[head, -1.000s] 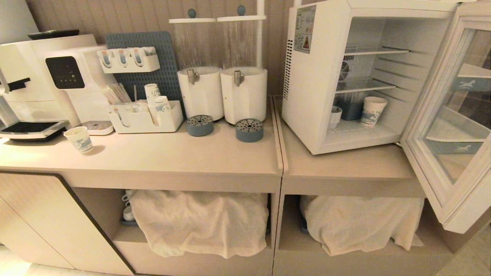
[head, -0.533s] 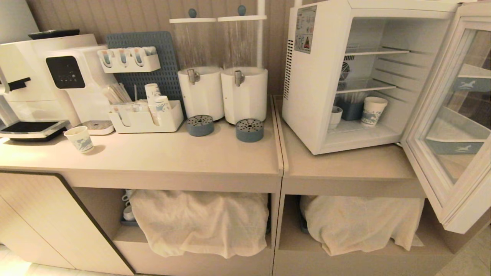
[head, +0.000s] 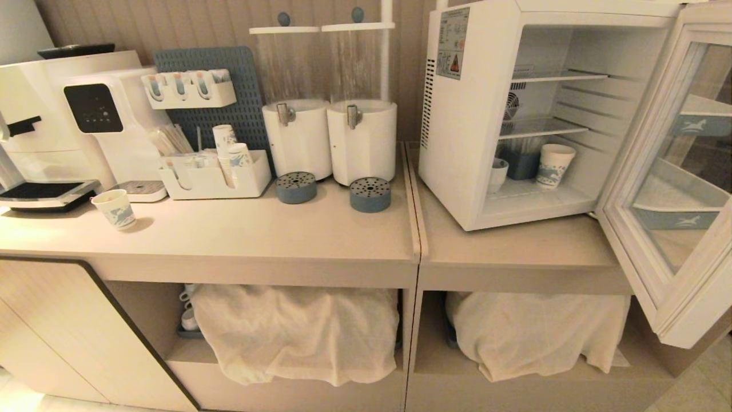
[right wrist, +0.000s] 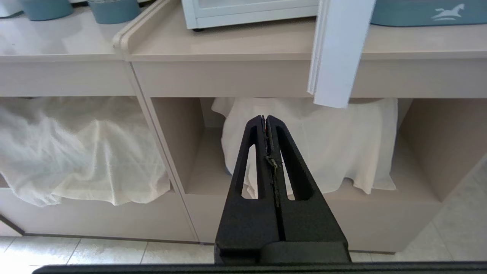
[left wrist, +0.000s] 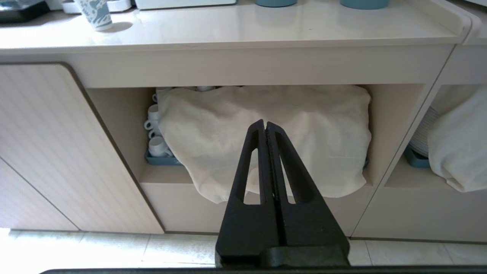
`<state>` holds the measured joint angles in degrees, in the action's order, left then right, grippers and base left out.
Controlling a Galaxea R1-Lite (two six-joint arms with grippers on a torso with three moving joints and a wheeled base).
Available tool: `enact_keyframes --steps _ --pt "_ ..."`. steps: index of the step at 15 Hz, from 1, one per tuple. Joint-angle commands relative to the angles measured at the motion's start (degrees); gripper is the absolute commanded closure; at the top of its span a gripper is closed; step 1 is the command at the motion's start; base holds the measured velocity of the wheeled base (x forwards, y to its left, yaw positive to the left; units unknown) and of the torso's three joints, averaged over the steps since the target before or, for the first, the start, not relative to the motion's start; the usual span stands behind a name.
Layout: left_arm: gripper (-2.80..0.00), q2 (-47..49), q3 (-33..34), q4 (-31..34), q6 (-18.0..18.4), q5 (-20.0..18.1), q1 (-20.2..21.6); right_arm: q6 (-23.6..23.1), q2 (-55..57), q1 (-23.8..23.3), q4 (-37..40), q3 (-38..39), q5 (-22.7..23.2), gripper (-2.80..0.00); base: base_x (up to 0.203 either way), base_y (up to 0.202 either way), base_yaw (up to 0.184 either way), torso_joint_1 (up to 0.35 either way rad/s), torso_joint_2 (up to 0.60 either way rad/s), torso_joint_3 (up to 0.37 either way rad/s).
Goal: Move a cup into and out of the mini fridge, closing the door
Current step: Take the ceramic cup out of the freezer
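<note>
The white mini fridge [head: 457, 143] stands on the right counter. Its glass door [head: 680, 326] is swung wide open to the right. On the fridge floor sits the small white cup [head: 498, 173], partly hidden by the front frame. Next to it are a blue holder [head: 521, 164] and a patterned paper cup [head: 555, 166]. Neither gripper shows in the head view. My left gripper [left wrist: 265, 123] is shut and empty, low before the left lower shelf. My right gripper [right wrist: 265, 118] is shut and empty, below the door's bottom corner [right wrist: 335, 57].
On the left counter are a coffee machine [head: 63, 114], a paper cup [head: 116, 209], an organiser tray [head: 214, 177], two white dispensers [head: 329, 140] and blue drip trays [head: 370, 194]. Cloths [head: 297, 329] cover the lower shelves, with white cups [left wrist: 158, 144] beside one.
The whole scene has slid slightly left in the head view, so the camera has moved. No object has moved, and the door stays open.
</note>
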<state>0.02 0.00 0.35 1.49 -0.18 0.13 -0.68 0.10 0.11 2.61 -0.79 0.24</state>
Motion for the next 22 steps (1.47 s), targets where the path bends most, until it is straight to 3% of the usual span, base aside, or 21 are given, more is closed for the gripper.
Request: enact_keyframes --steps 1,7,12,22 --pt "0.00 -0.02 0.00 0.00 0.01 0.00 0.04 -0.02 -0.01 0.06 0.03 0.00 0.02 0.00 -0.002 0.052 0.005 0.002 0.00 0.003" --pt "0.00 -0.02 0.00 0.00 -0.17 -0.09 0.04 0.42 -0.01 -0.02 -0.06 0.00 0.02 0.00 0.000 0.165 0.002 0.003 0.00 0.001" --pt "0.00 -0.02 0.00 0.00 0.18 0.00 0.04 0.70 -0.01 0.07 -0.06 0.00 0.02 0.00 0.014 0.017 0.000 0.001 0.00 0.002" --pt "0.00 -0.02 0.00 0.09 0.01 0.00 0.04 1.12 -0.01 0.07 -0.15 0.09 -0.07 0.00 0.179 0.000 0.000 0.003 0.00 0.002"
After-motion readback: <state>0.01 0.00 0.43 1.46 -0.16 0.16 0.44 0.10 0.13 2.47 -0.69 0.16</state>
